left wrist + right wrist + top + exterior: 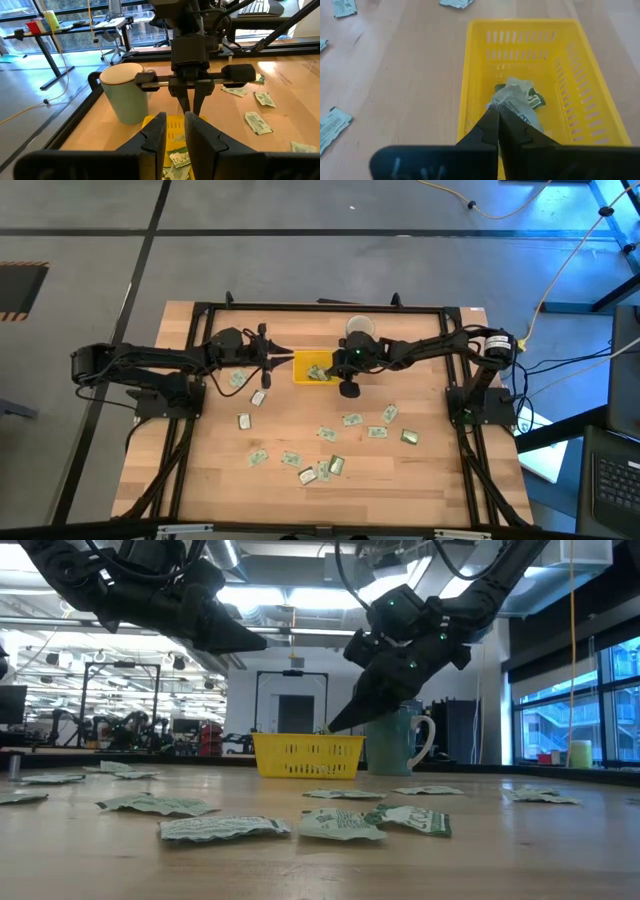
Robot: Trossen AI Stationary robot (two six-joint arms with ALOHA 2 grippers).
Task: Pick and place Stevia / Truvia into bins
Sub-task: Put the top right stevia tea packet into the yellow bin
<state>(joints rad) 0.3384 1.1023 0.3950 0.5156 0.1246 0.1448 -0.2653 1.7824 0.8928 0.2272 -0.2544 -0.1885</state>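
While the right tool (497, 116) hangs pressed together over the yellow bin (475, 75), crumpled sachets (517, 100) lie inside and many more (330, 435) remain scattered on the surface (430, 480). Its descent could snag the heap or nudge the bin toward the mug (400, 740). Left tool (174, 130), slightly parted and empty, crowds that same space, risking collision.

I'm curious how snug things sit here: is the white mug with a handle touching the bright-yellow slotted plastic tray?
Cannot tell. In the low view the mug overlaps the tray; in the left wrist view, too, its base overlaps the tray's corner.
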